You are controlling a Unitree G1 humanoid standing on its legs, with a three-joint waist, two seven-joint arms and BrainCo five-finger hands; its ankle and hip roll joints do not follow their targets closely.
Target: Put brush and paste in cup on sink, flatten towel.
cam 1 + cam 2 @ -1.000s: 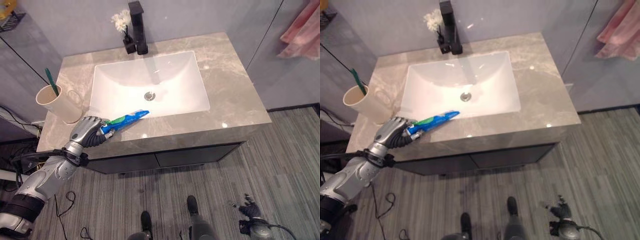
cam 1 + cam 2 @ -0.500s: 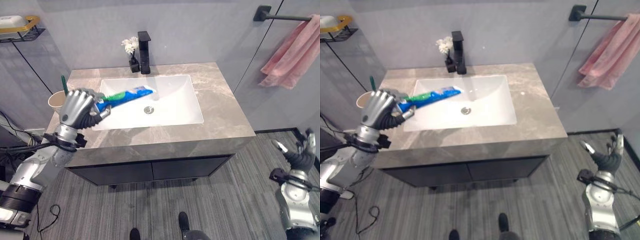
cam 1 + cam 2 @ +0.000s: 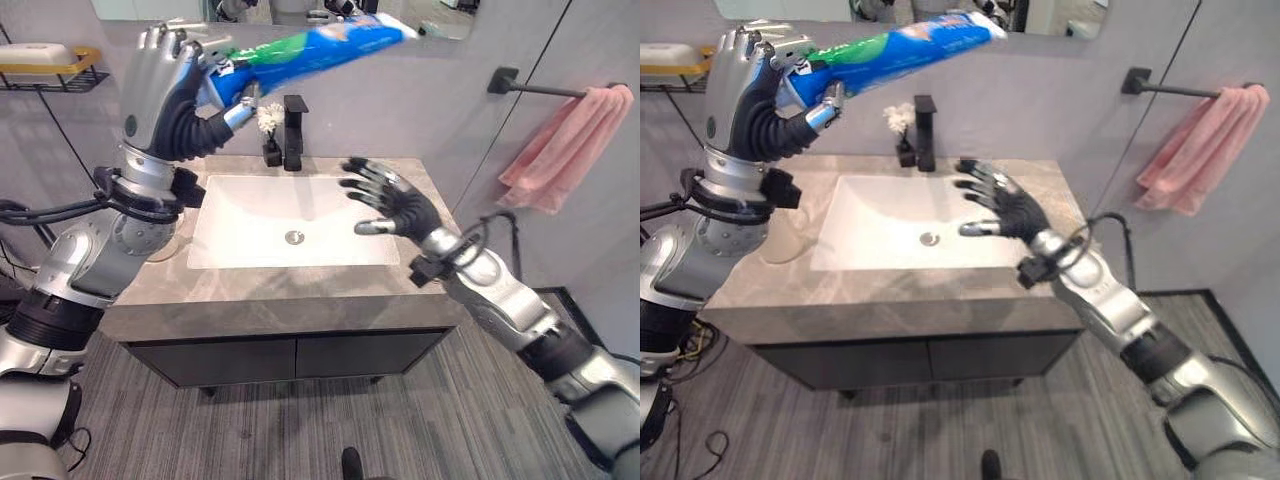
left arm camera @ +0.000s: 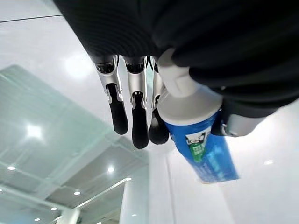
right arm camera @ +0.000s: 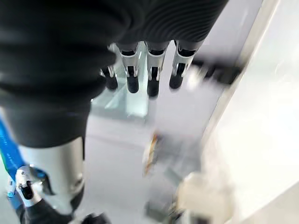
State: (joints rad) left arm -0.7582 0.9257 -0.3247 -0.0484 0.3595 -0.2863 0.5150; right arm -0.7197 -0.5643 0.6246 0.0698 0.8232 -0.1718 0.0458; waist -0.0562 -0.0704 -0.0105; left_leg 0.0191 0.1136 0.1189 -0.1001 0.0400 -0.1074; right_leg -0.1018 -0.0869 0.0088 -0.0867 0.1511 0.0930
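Grey walls (image 3: 420, 90), striped grey floor (image 3: 300, 430), dark cabinet (image 3: 290, 355) beneath a marble counter (image 3: 300, 290).

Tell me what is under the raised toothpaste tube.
Below the toothpaste tube, held high in the left hand, lie the white sink basin, black faucet and small flower vase. The arm hides the counter's left end.

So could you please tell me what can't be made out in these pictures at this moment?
- Cup: in the eye views the left arm covers most of it, so whether the brush is inside can't be told.
- Paste: in the eye views the left hand covers part of it.
- Right wrist view: blurred past the right hand, so nothing behind it reads clearly.
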